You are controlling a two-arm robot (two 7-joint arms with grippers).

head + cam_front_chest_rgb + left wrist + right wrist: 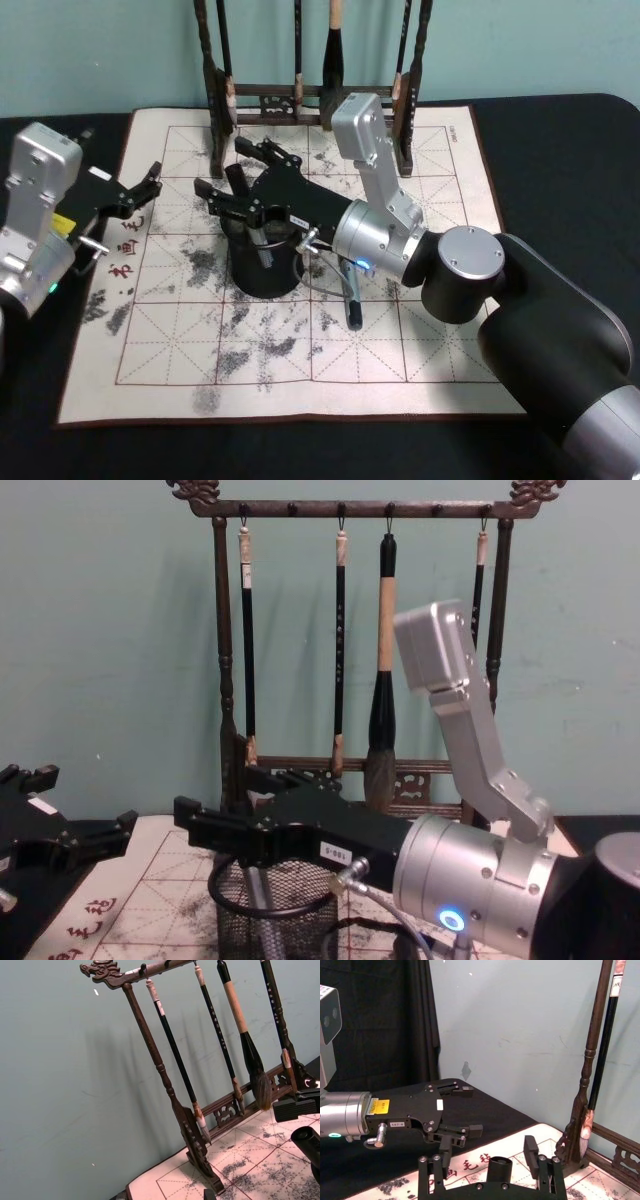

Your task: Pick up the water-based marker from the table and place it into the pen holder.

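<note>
Standing upright, marker [499, 1169] in pen holder [263, 277]

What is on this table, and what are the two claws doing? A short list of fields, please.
Table: black top, ink-stained white grid mat
Pen holder: black mesh cup on the mat
Marker: seemingly upright in the pen holder
Right gripper: open, above the pen holder
Left gripper: open, over the mat's left edge
Behind: wooden brush rack with hanging brushes
</note>
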